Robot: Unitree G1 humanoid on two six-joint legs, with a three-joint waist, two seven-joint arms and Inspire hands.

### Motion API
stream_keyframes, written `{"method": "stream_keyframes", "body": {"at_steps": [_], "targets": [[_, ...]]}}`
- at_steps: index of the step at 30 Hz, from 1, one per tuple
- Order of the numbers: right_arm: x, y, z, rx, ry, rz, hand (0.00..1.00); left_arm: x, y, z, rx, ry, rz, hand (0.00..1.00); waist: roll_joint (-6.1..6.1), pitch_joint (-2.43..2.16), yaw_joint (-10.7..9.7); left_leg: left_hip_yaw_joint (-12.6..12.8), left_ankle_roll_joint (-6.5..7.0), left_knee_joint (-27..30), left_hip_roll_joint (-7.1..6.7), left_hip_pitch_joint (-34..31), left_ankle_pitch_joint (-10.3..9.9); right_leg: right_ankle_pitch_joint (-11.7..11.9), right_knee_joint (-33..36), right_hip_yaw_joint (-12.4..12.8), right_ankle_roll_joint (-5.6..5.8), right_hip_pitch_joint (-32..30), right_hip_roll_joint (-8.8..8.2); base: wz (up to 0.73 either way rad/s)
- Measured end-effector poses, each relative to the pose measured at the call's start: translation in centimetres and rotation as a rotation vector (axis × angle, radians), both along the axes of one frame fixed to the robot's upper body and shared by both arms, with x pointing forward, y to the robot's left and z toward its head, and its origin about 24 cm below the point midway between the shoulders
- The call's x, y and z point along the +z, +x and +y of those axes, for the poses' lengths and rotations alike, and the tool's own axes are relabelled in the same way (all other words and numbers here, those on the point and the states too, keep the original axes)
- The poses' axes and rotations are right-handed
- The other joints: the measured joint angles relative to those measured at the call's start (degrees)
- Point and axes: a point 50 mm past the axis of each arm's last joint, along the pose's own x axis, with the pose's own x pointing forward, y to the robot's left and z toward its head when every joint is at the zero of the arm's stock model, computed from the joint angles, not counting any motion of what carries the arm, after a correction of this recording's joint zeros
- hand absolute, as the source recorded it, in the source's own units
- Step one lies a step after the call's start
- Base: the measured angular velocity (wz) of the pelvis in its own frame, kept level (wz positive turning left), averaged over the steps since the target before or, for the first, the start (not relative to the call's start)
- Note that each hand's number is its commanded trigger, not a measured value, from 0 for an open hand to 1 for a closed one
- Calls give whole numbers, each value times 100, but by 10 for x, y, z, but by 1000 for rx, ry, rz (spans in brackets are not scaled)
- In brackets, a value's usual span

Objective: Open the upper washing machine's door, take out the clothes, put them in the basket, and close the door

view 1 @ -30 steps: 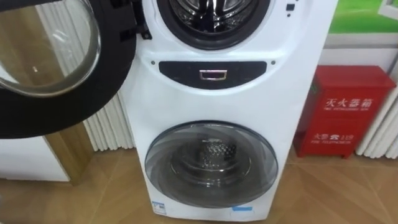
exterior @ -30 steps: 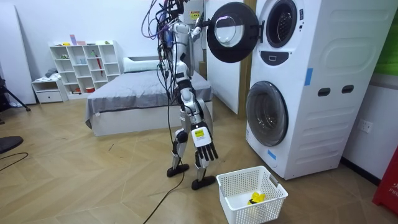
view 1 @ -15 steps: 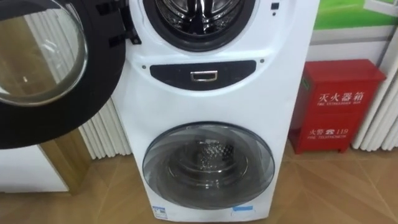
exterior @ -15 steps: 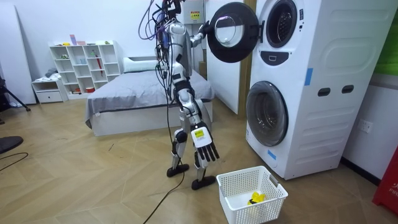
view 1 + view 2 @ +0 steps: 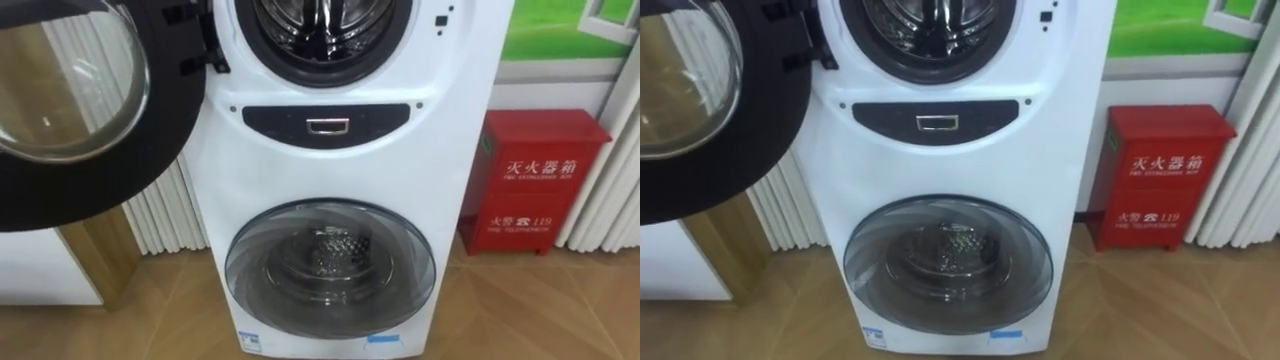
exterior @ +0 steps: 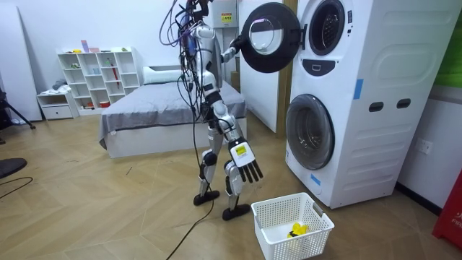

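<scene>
Room view: robot faces the washing machine (image 6: 361, 108), left hand (image 6: 232, 51) at the open upper door (image 6: 268, 37), grip impossible to tell, right hand (image 6: 245, 167) hanging spread at centre frame above a white basket (image 6: 292, 224).

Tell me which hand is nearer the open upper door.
Left. The left hand is up at the open upper door; the right hand hangs low, well below it, near the basket.

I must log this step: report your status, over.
Right hand open, hanging low. Left hand up at the upper door. Upper drum exposed, contents unclear. Nothing blocks its opening.
</scene>
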Motion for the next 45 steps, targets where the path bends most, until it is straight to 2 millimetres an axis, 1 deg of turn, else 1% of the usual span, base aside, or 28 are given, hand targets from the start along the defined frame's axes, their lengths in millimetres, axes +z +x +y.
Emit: {"method": "stream_keyframes", "body": {"at_steps": [1, 3, 4, 6, 8, 11, 12, 14, 19, 20, 22, 25, 26, 27, 28, 30, 31, 33, 35, 36, 37, 38, 39, 40, 41, 42, 44, 45], "targets": [[-1, 2, 2, 2, 7, -4, 0, 1, -1, -2, -6, 2, -5, 0, -11, -5, -16, -32, 9, 0, -6, -20, 5, -3, -6, -27, 5, -3, -16, 29], [-3, 3, 7, 12, 21, 0, 0, 5, 1, -13, -31, -7, -35, 0, -36, 5, -38, -171, 43, 6, -43, -85, 26, -22, -18, -88, 36, 19, -72, 30], [-5, 3, 9, 33, 25, 12, 0, 6, 2, -24, -39, -24, -63, 0, -30, 23, -37, -202, 68, 1, -58, -93, 41, -22, -65, -140, 58, 9, -110, 31], [-9, 2, 17, 51, 45, 27, 0, 4, -1, -41, -56, -32, -108, 0, -51, 39, -42, -265, 109, -46, -80, -62, 63, -20, -126, -245, 105, 94, -175, 26], [-12, 3, 24, 51, 70, 27, 0, 6, -5, -46, -66, -17, -125, 0, -87, 52, -41, -265, 129, -78, -100, -53, 74, -23, -105, -246, 129, 93, -197, 5], [-14, 7, 29, 59, 98, 22, 0, 11, -5, -48, -64, -12, -146, 0, -127, 79, -62, -265, 161, -85, -119, -78, 65, -6, -127, -260, 159, 97, -227, 0], [-14, 9, 29, 61, 101, 18, 0, 12, -6, -48, -63, -11, -151, 0, -127, 79, -64, -265, 167, -85, -124, -90, 63, -4, -131, -279, 162, 105, -235, 4], [-15, 7, 31, 68, 107, 26, 0, 15, -6, -50, -59, -15, -169, 0, -125, 104, -113, -306, 195, -87, -147, -132, 70, 7, -162, -384, 179, 102, -280, 8], [-16, 7, 34, 86, 126, 37, 0, 15, -14, -64, -69, -19, -213, 0, -102, 115, -113, -351, 256, -149, -177, -160, 90, 48, -236, -474, 211, 101, -320, 5], [-17, 8, 35, 95, 131, 40, 0, 16, -14, -70, -79, -33, -232, 0, -103, 115, -113, -370, 277, -167, -186, -173, 102, 59, -237, -576, 228, 81, -353, 12], [-18, 10, 37, 110, 137, 52, 0, 16, -16, -77, -91, -54, -259, 0, -102, 114, -113, -395, 301, -178, -189, -205, 116, 78, -257, -644, 251, 66, -392, 10], [-19, 14, 41, 148, 154, 68, 0, 14, -16, -90, -124, -37, -246, 0, -97, 107, -119, -402, 340, -182, -203, -265, 137, 113, -289, -717, 277, 62, -453, 17], [-20, 10, 42, 150, 163, 82, 0, 14, -14, -96, -144, -20, -234, 0, -85, 93, -119, -402, 364, -176, -230, -286, 151, 121, -310, -722, 287, 67, -488, 26], [-21, 10, 43, 151, 168, 92, 0, 13, -14, -98, -151, -18, -228, 0, -116, 105, -119, -401, 381, -170, -260, -281, 162, 127, -311, -729, 297, 71, -500, 24], [-22, 9, 45, 159, 177, 109, 0, 12, -12, -105, -165, -15, -216, 0, -117, 101, -121, -388, 398, -169, -274, -275, 174, 141, -319, -738, 312, 84, -524, 22], [-24, 6, 49, 163, 188, 131, 0, 13, -11, -115, -190, -4, -200, 0, -129, 99, -121, -326, 428, -174, -271, -285, 191, 154, -327, -766, 327, 93, -584, 23], [-25, 4, 50, 158, 195, 144, 0, 11, -13, -122, -213, -9, -197, 0, -134, 98, -121, -236, 442, -186, -275, -282, 198, 185, -327, -767, 377, 75, -613, 16], [-27, 3, 54, 156, 208, 163, 0, 11, -18, -131, -250, -4, -199, 0, -137, 92, -123, -62, 456, -189, -275, -292, 204, 242, -333, -767, 393, 57, -648, 13], [-28, 5, 56, 154, 222, 171, 0, 9, -21, -142, -287, -8, -196, 0, -151, 95, -130, 219, 474, -198, -275, -300, 211, 324, -332, -768, 430, 68, -690, 8], [-28, 5, 56, 153, 223, 174, 0, 8, -21, -145, -292, -2, -190, 0, -145, 95, -136, 270, 482, -200, -273, -316, 211, 348, -331, -767, 431, 70, -699, 10], [-28, 6, 56, 153, 226, 174, 0, 7, -21, -149, -304, 12, -181, 0, -151, 92, -162, 414, 522, -201, -267, -348, 215, 391, -333, -772, 416, 60, -724, 19], [-28, 7, 56, 154, 230, 175, 0, 7, -20, -154, -323, 22, -179, 0, -149, 80, -190, 551, 550, -219, -268, -383, 226, 415, -329, -802, 405, 58, -767, 24], [-28, 7, 56, 154, 230, 175, 0, 7, -20, -157, -333, 31, -174, 0, -153, 75, -197, 604, 567, -233, -269, -392, 235, 428, -326, -836, 405, 60, -786, 30], [-28, 8, 56, 157, 229, 175, 0, 6, -21, -163, -354, 48, -163, 0, -166, 66, -203, 727, 590, -273, -271, -388, 248, 439, -314, -860, 409, 39, -793, 23], [-28, 11, 56, 164, 227, 169, 0, 5, -24, -167, -375, 56, -158, 0, -174, 58, -205, 869, 591, -279, -274, -390, 249, 443, -280, -856, 410, 10, -793, 17], [-28, 13, 56, 168, 226, 166, 0, 4, -26, -169, -384, 59, -157, 0, -188, 54, -206, 932, 592, -284, -275, -388, 248, 447, -271, -854, 412, 3, -793, 10], [-28, 16, 56, 179, 222, 162, 0, 2, -32, -176, -413, 80, -145, 0, -216, 60, -278, 1202, 596, -286, -280, -364, 246, 477, -265, -863, 432, -5, -792, 14], [-27, 19, 56, 182, 221, 153, 0, 1, -33, -178, -421, 81, -146, 0, -217, 62, -283, 1279, 597, -287, -280, -364, 246, 487, -261, -864, 426, -17, -795, 7]]}}
